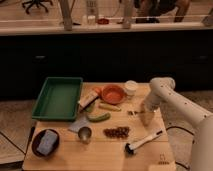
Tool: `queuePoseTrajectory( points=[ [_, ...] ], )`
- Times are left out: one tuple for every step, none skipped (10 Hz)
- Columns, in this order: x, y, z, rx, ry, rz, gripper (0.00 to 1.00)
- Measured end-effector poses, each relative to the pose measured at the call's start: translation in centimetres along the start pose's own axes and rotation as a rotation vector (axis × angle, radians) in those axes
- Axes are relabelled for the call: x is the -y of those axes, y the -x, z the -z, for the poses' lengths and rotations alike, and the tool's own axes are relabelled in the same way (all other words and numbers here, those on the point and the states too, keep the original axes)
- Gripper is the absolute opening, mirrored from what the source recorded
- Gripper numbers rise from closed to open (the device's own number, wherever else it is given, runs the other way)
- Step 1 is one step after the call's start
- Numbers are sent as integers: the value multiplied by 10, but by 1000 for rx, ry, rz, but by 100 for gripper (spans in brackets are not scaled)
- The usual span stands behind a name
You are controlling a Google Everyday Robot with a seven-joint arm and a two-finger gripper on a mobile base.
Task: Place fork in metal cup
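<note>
The fork [132, 112] is a tiny thin utensil lying on the wooden table [65, 159], right of centre. My gripper [145, 117] hangs from the white arm [162, 90] and sits low over the table, just right of the fork's end. I cannot tell whether it touches the fork. The metal cup [84, 134] is small and shiny and stands upright at the front left of centre, well apart from the gripper.
A green tray [57, 97] is at back left, with an orange bowl [112, 93] and a white round container [131, 88] at the back. A white-handled brush [142, 141], dark nuts [116, 132], a green vegetable [99, 118] and a dark bowl with a blue sponge [46, 142] lie around.
</note>
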Motion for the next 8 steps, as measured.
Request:
queuePoseTrajectory(
  points=[
    [0, 0, 1, 1, 0, -1, 47],
    [0, 0, 2, 1, -1, -1, 37],
    [1, -1, 6, 0, -4, -3, 25],
    [2, -1, 9, 1, -5, -5, 18],
    [-5, -2, 7, -3, 13, -2, 7],
    [-3, -2, 9, -1, 7, -3, 1],
    [-2, -2, 9, -5, 5, -1, 0],
    [-2, -2, 9, -4, 5, -1, 0]
  ],
)
